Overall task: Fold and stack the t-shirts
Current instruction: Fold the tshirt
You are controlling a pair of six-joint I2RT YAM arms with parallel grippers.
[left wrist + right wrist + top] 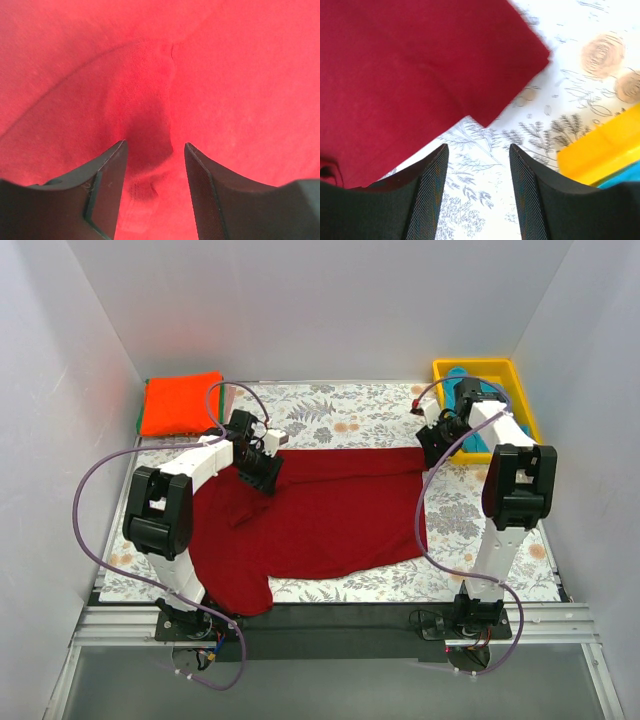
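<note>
shirt in work: maroon t-shirt [330,510] lay spread flat on the table [350,415], mid-scene, unfolded
long axis: ran left to right; near-left part sagged toward the left arm base
left claw [155,147]: fingers apart, low over the shirt's left part, well inside its edges; a pucker of cloth sat in the gap, not clamped
right claw [479,147]: fingers apart, over bare table just off the shirt's far-right corner; nothing between them
key relation: only the right claw stood at a far corner; cloth lay directly under the left claw, and to the left of the right claw
nearer arm: left was already on cloth; right probably needed a short move left to reach its corner
step judged: lining up a two-corner pinch on the far edge, likely to fold it toward the near edge
done pile: orange-red t-shirt [180,403] folded at far left, well apart from the maroon one
waiting: teal t-shirt [468,390] in the yellow bin [485,367], far right
progress: early-to-mid, judged
risk: uneven corner grips would skew the fold
</note>
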